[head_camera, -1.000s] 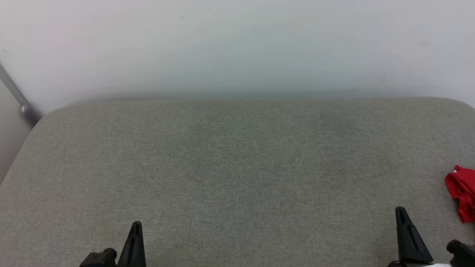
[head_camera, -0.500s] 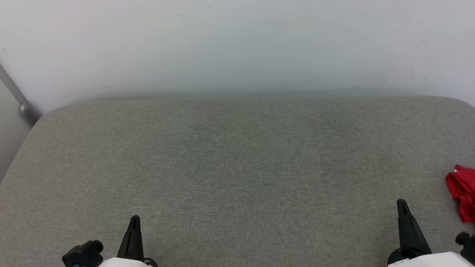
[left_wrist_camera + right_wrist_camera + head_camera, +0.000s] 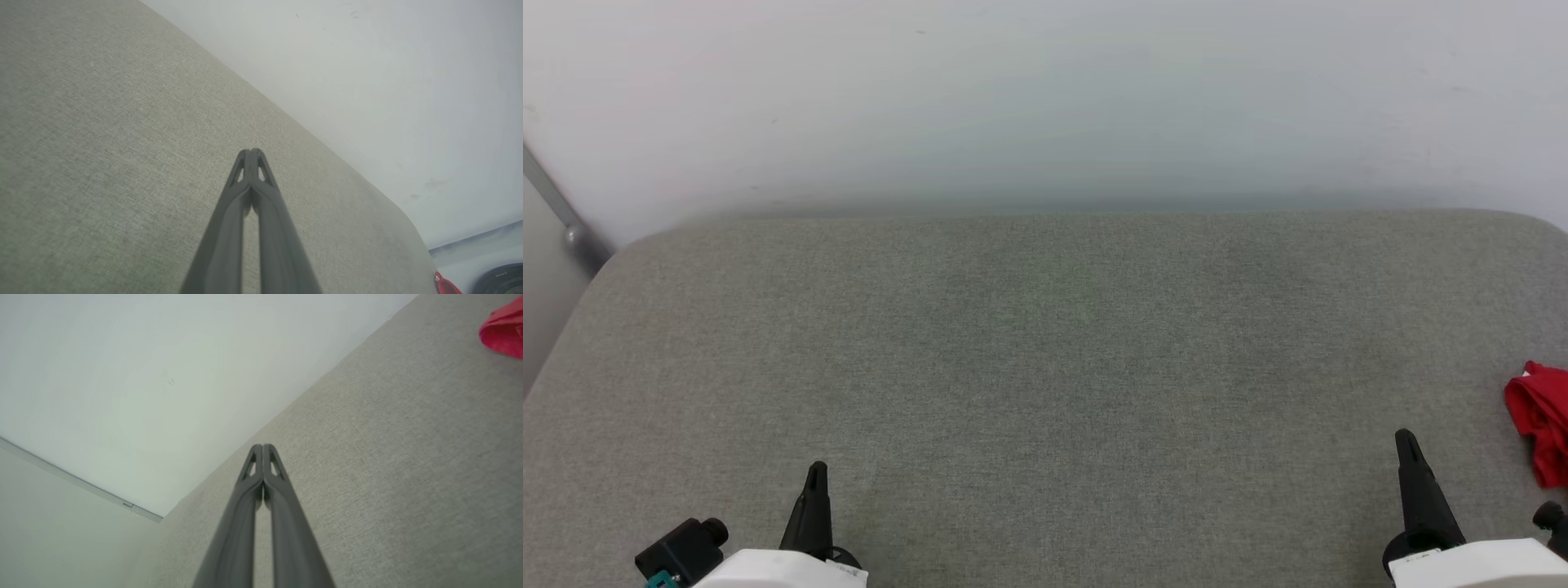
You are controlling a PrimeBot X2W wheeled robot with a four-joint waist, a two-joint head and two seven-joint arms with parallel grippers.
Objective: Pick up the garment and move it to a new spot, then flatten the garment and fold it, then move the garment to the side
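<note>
A bunched red garment [image 3: 1539,420] lies at the far right edge of the grey fabric surface [image 3: 1045,367], cut off by the head view's border; a corner of the garment [image 3: 504,328] appears at the top right of the right wrist view and a sliver of it [image 3: 447,286] at the bottom right of the left wrist view. My right gripper [image 3: 1406,445] stands shut and empty, left of the garment and apart from it; the right gripper [image 3: 263,449] has its fingertips pressed together. My left gripper [image 3: 817,475] is at the lower left, and the left gripper [image 3: 251,153] is shut on nothing.
A pale wall [image 3: 1045,98] rises behind the grey surface. A grey metal rail [image 3: 564,224] slants at the far left past the surface's rounded corner. A dark round object [image 3: 500,279] sits on the floor beyond the surface's right end.
Both grippers have crept forward, with more of their white forearms entering at the bottom of the head view. The garment has stayed in place.
</note>
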